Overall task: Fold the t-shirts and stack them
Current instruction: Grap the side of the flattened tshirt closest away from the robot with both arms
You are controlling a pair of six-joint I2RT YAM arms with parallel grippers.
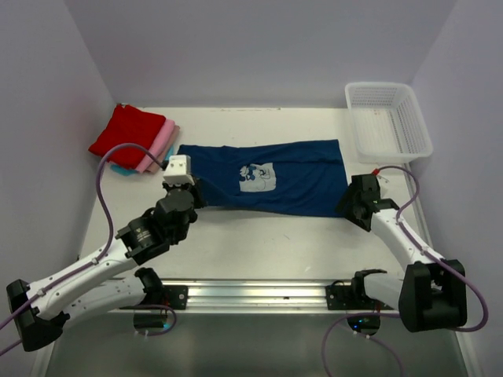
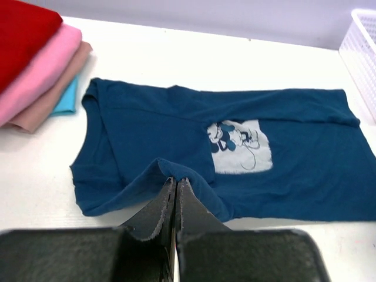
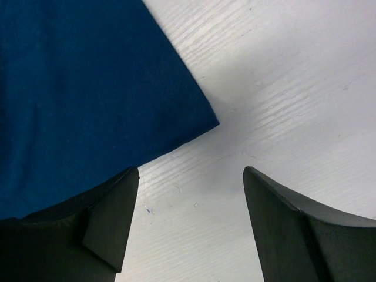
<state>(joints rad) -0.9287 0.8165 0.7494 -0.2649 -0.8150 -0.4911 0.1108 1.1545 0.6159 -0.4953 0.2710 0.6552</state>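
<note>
Navy t-shirt [image 2: 158,129] flat mid-frame.
Your left tool [image 2: 176,182] pinches its lower edge; your right tool [image 3: 189,171] gapes beside its corner.

— How is the navy tee [image 1: 267,177] lying?
— It is stretching flat across the middle of the desk [image 1: 259,243] as a long folded band, its pale square cartoon print facing up, its near-left edge bunching upward.
— And the others?
— They are sitting folded in a stack at the far-left corner: red tee [image 1: 126,133] topmost, pink tee [image 1: 161,144], tan tee [image 2: 50,97], and teal tee [image 1: 118,168] peeking out beneath.
</note>
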